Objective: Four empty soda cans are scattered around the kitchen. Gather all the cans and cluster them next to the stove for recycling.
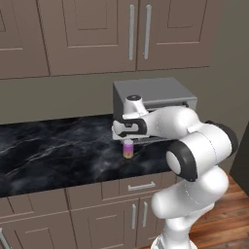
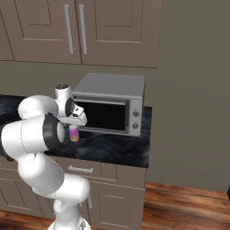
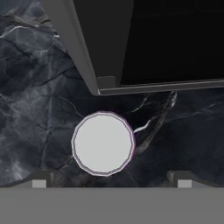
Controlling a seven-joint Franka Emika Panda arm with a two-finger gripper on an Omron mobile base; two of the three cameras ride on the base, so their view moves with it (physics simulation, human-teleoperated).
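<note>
Purple-and-orange soda can (image 1: pixel 128 148), upright on the black marble counter (image 1: pixel 53 151) at the microwave's (image 2: pixel 112 108) seven o'clock, looks light, slick, dentable; the wide-open gripper (image 3: pixel 111 183) above should pinch its sides.

A grey microwave (image 2: pixel 110 104) sits mid-frame on the black marble counter (image 1: pixel 53 153), brown cabinets (image 1: pixel 97 34) filling the top.

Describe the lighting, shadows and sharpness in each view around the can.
Left base view: even, soft light; the purple can stands under the hand, slightly blurred at this size, with no clear shadow on the black marble counter. Right base view: the microwave door reads flat black, without glare. Hand view: the can's silver top is a flat pale disc, faceted at its rim; the open gripper tips are sharp.
</note>
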